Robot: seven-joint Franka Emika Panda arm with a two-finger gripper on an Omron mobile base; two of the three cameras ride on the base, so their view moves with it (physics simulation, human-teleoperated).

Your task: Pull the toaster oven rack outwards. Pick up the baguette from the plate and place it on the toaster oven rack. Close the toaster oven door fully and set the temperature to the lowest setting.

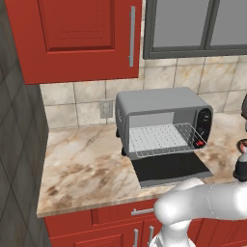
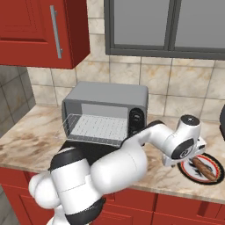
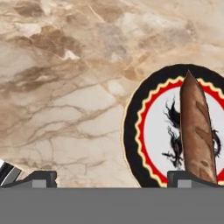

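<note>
The slim golden-brown baguette (image 3: 197,135) lies on a round white plate with a black and red rim (image 3: 131,144) on the marbled beige table (image 3: 65,87), to the right of the boxy grey toaster oven (image 2: 105,103). The hand (image 3: 111,177), fingers spread wide and holding nothing, hovers just left of the loaf, whose long axis runs straight ahead past the right fingertip (image 3: 188,177). A small shift right should centre it.

No legible text or labels anywhere
</note>
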